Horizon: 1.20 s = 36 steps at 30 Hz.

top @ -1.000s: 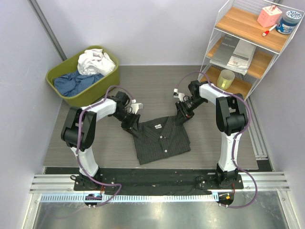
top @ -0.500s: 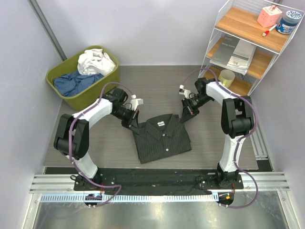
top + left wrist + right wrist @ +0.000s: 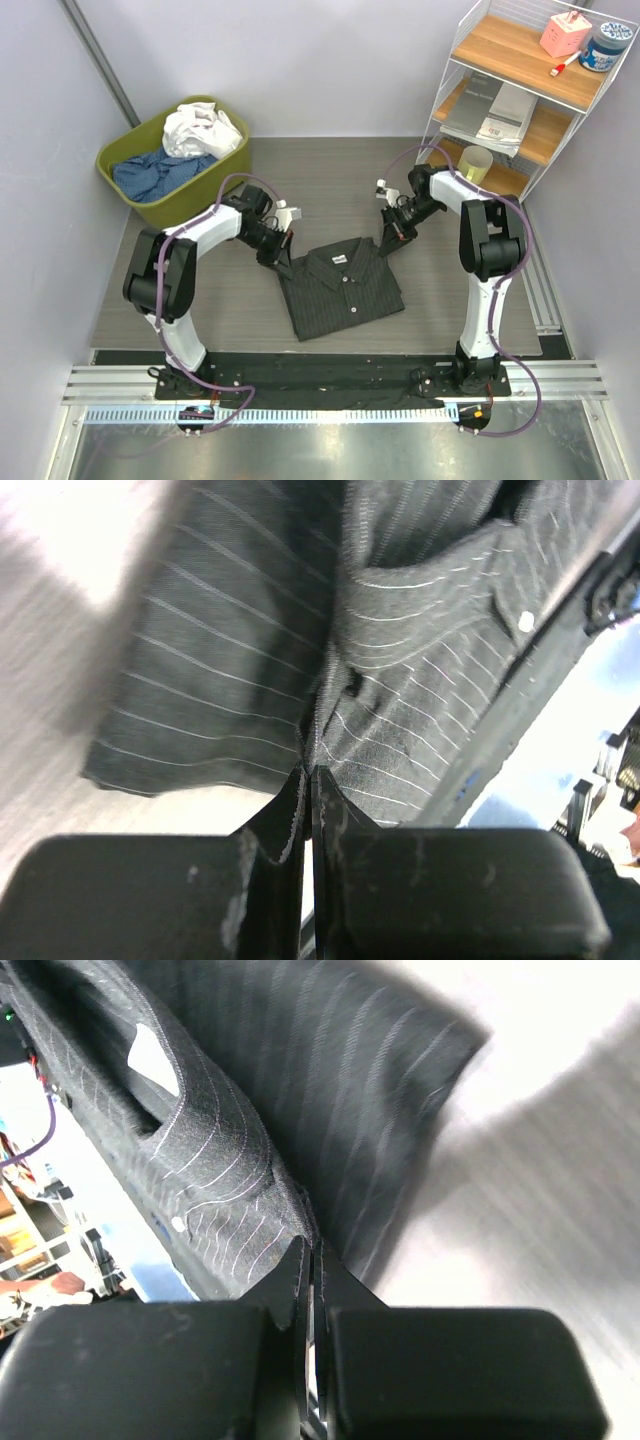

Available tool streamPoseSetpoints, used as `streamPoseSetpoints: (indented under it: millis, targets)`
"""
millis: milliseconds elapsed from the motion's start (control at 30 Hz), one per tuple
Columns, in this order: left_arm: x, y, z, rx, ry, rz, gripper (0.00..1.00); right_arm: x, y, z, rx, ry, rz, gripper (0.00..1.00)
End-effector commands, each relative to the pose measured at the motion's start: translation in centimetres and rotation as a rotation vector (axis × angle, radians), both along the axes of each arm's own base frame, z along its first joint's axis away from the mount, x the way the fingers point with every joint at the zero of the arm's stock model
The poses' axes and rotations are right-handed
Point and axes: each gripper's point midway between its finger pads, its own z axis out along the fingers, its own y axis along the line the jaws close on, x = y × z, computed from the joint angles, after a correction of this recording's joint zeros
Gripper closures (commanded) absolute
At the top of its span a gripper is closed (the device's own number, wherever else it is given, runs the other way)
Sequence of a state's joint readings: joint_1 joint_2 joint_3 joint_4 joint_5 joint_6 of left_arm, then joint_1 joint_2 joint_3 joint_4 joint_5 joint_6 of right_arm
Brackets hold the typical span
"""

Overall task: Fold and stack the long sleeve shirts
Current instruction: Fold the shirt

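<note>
A dark pinstriped long sleeve shirt [image 3: 342, 286] lies folded on the grey table, collar toward the back. My left gripper [image 3: 274, 248] is shut on the shirt's left shoulder edge [image 3: 305, 745], its two black jaws pressed together on a fold of cloth. On the other side my right gripper [image 3: 386, 236] is shut on the right shoulder edge [image 3: 310, 1228], jaws likewise pinching the fabric. Both wrist views are filled by the striped cloth lifted slightly off the table.
A green bin [image 3: 172, 160] at the back left holds a white shirt [image 3: 203, 130] and a blue garment [image 3: 152, 173]. A white wire shelf [image 3: 520, 100] with wooden boards, a yellow cup [image 3: 473, 165] and papers stands at the back right.
Both grippers closed on the shirt's shoulders; the shirt lies about where and how it was before.
</note>
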<state>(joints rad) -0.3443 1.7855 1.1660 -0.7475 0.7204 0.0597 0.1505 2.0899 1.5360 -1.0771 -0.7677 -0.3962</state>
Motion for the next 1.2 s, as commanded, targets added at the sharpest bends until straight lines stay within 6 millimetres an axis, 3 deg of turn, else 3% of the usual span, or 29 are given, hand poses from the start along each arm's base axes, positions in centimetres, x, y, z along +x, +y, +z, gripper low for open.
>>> streamPoseSetpoints:
  millis: [0,267,433,633,733,800,900,967,1000,1033,1100,1133,1167]
  targets:
    - [1.7,0.8,-1.0,0.037,-0.037,0.047,1.00,2.4,0.8,-0.1,0.006,-0.072,-0.010,0.99]
    - [1.6,0.8,1.5,0.000,-0.100,0.064,1.00,2.6,1.9,1.7,0.046,-0.101,-0.006,0.99]
    - [2.2,2.1,-0.2,0.077,-0.110,0.086,1.00,3.8,2.4,1.5,0.054,-0.110,-0.007,0.98]
    - [3.7,4.2,-3.7,0.180,-0.057,0.121,1.00,4.4,2.0,-2.0,-0.007,-0.072,-0.028,0.98]
    - [4.5,4.9,-4.9,0.211,-0.049,0.133,1.00,4.6,2.2,-3.4,-0.020,-0.052,-0.056,0.92]
    - [5.5,5.3,-5.0,0.221,-0.072,0.138,1.00,4.7,2.8,-3.2,-0.007,-0.051,-0.078,0.85]
    - [6.5,5.5,-4.0,0.184,-0.097,0.144,0.98,4.8,3.2,-1.7,0.030,-0.048,-0.106,0.68]
    - [6.5,5.7,-2.8,0.144,-0.102,0.141,0.90,4.8,2.8,0.3,0.053,-0.070,-0.126,0.56]
    - [6.2,5.0,-1.6,0.067,-0.094,0.130,0.84,4.7,2.0,0.8,0.062,-0.064,-0.147,0.53]
    - [6.1,5.0,0.1,0.035,-0.123,0.127,0.70,4.5,1.6,2.1,0.075,-0.079,-0.155,0.50]
    - [6.2,4.4,2.4,-0.027,-0.183,0.102,0.59,3.0,0.6,2.6,0.086,-0.041,-0.161,0.48]
    - [6.6,4.0,4.3,-0.055,-0.242,0.097,0.56,2.4,0.3,3.7,0.093,-0.059,-0.160,0.48]
    - [6.9,3.7,5.0,-0.064,-0.266,0.095,0.54,1.6,0.3,3.8,0.096,-0.051,-0.157,0.48]
